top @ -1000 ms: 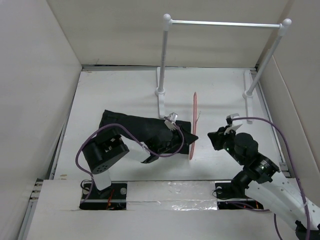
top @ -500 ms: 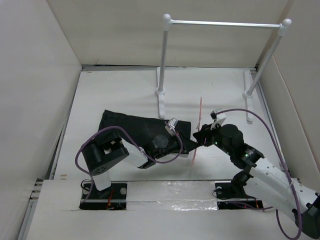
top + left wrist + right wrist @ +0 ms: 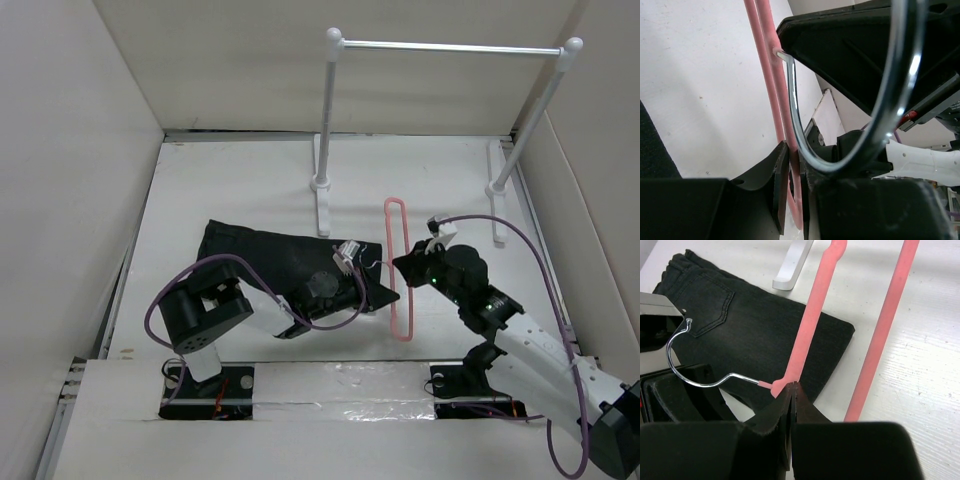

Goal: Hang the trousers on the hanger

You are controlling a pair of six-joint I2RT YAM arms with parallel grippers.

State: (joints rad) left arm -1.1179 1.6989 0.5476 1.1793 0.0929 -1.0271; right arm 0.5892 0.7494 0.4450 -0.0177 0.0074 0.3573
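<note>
The pink hanger (image 3: 396,202) is held in the air just right of the black trousers (image 3: 255,255), which are folded on the table. My right gripper (image 3: 402,268) is shut on the hanger's neck (image 3: 812,325), where the metal hook (image 3: 690,372) comes out. My left gripper (image 3: 385,292) reaches over the trousers' right end. In the left wrist view its jaws (image 3: 794,175) stand close on either side of a pink hanger bar (image 3: 767,60). The trousers' back pocket shows in the right wrist view (image 3: 740,315).
A white-and-silver rail stands at the back on two posts (image 3: 328,110) (image 3: 530,120), with feet on the table (image 3: 792,265). Cardboard walls (image 3: 80,180) close in the left, back and right sides. Purple cables loop from both arms.
My right gripper swung left to the hanger and shut on its neck. The hanger turned from edge-on to show its loop from above and shifted slightly right. My left arm stayed over the trousers.
</note>
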